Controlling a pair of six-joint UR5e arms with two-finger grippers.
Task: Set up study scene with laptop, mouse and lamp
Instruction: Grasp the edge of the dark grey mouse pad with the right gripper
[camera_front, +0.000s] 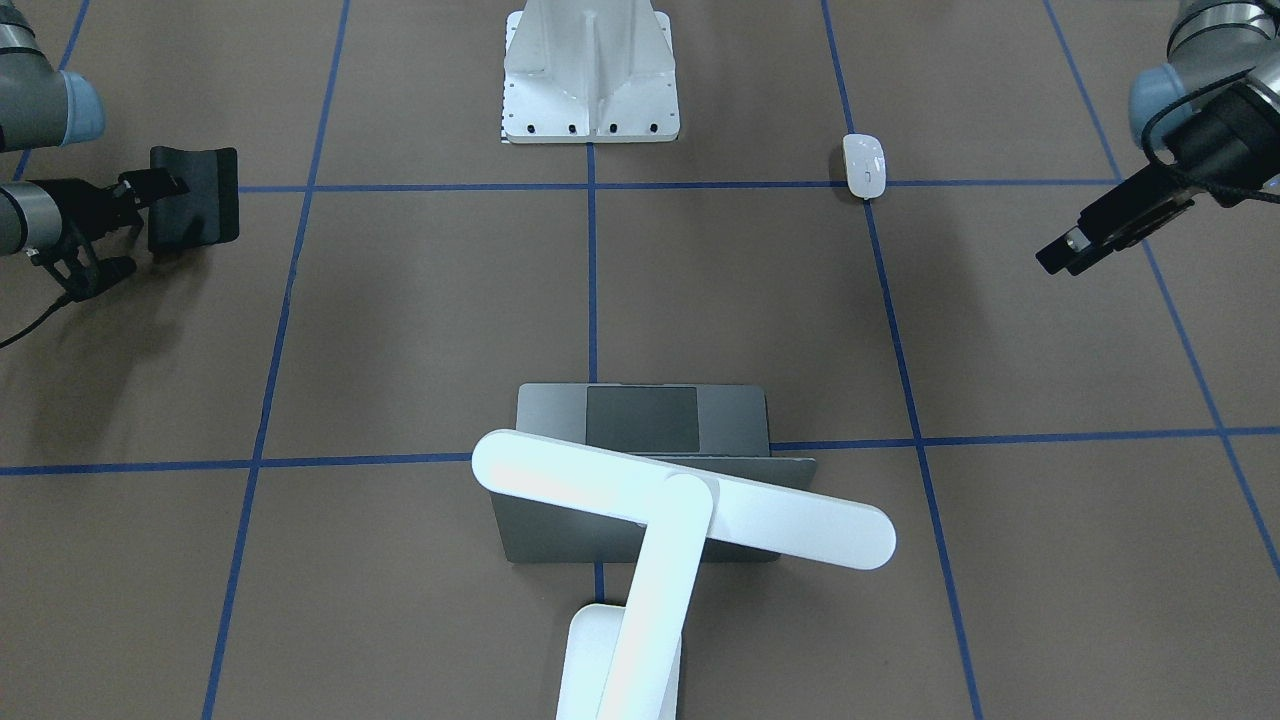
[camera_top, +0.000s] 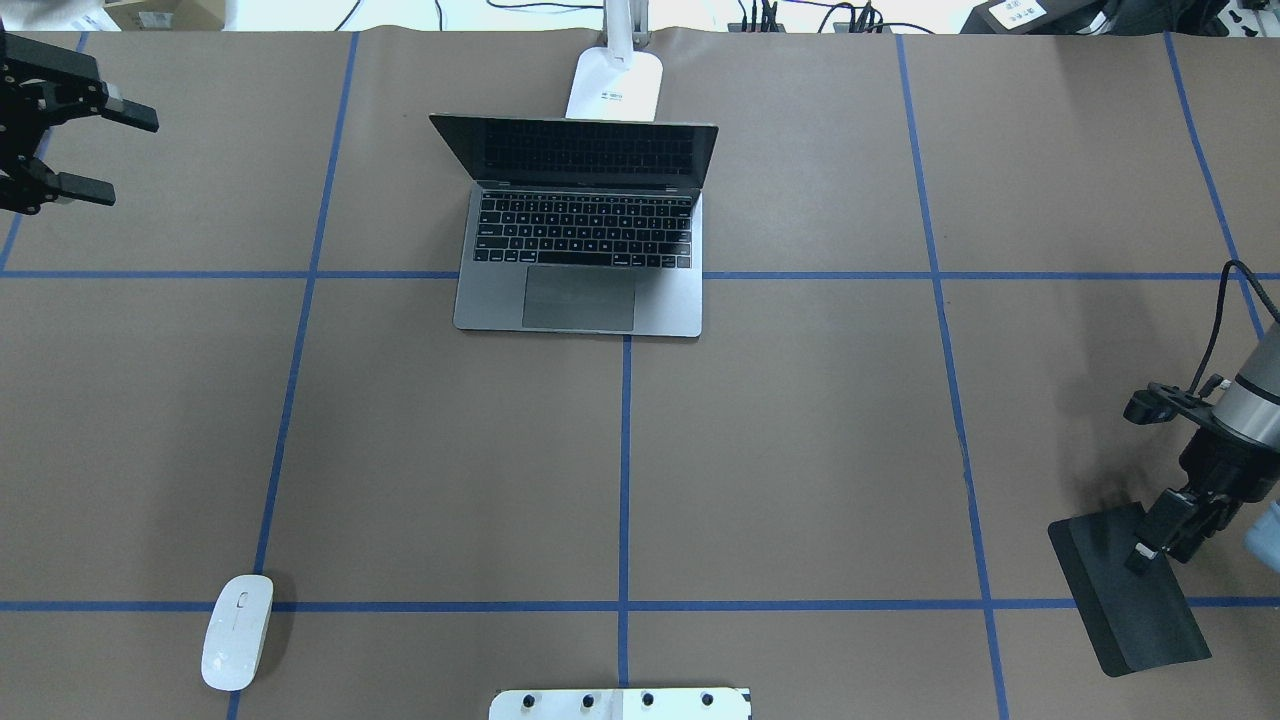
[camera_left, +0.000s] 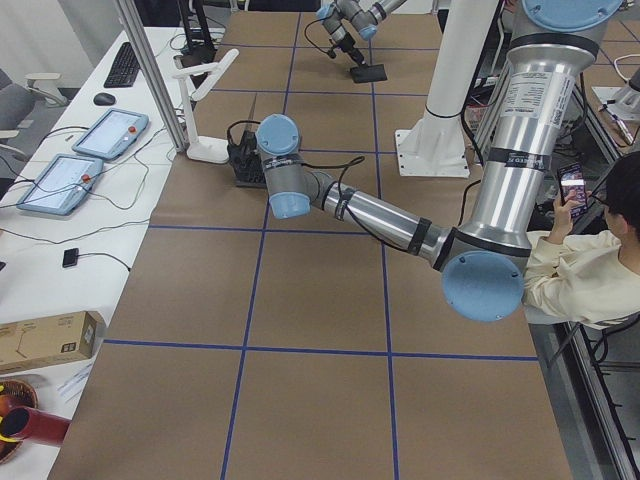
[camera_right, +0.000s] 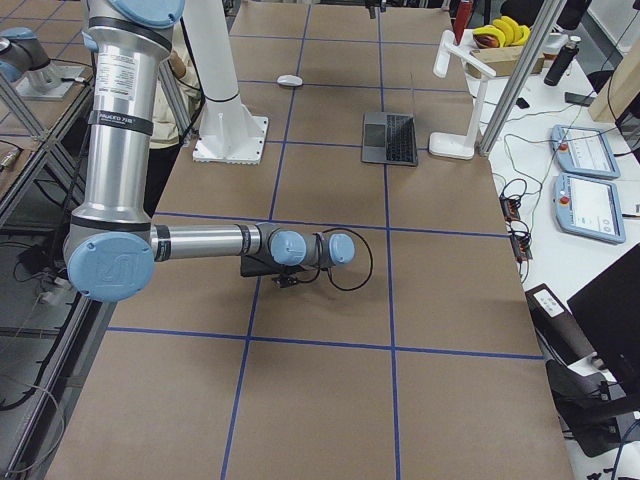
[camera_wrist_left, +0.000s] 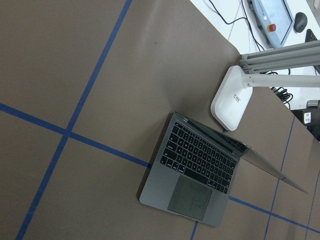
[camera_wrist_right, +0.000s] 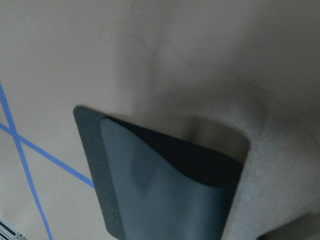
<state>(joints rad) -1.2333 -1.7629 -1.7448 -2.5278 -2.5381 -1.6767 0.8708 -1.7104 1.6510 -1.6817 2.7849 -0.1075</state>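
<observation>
Far across the worktop, at its middle, I see the laptop open toward the robot. The lamp stands just behind it, so its head reaches over the lid. My right hand is open at one raised edge of the black pad, I judge to carry it beside the laptop. The mouse lies near the robot's left, well apart. My left hand hovers spread and empty.

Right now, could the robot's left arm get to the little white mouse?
Probably yes. The mouse lies alone on bare table on that arm's side, and the left gripper is open and empty, with nothing between them. The right gripper is open at the mouse pad.
</observation>
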